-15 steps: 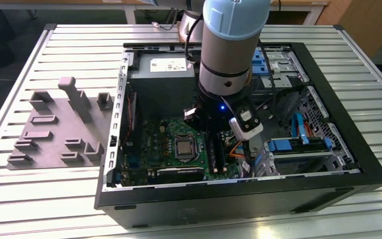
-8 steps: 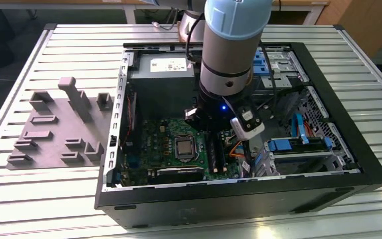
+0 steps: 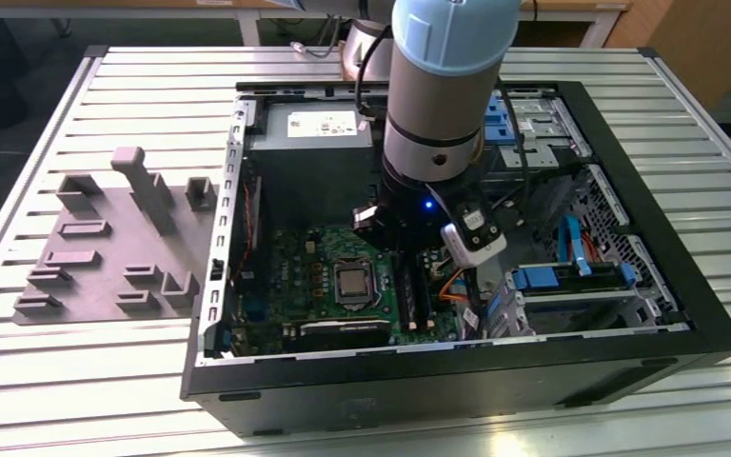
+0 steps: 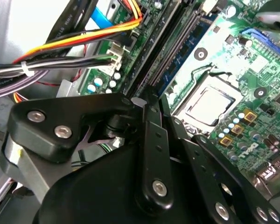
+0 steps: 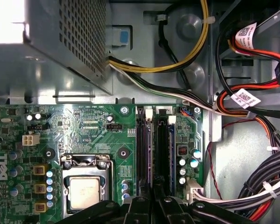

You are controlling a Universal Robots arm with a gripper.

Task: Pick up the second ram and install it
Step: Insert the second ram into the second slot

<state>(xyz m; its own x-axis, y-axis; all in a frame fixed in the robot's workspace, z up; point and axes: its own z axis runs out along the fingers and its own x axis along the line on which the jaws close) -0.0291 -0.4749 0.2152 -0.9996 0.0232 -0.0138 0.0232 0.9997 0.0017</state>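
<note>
the ram, judged light, stiff, fragile and best pinched by its long edges, is seen edge-on among the slots beneath the gripper, whose grip cannot be told.

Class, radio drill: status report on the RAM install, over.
Gripper low at the memory slots. Second ram: cannot tell whether held or seated. Cable bundle beside the slots, apart from them.
</note>
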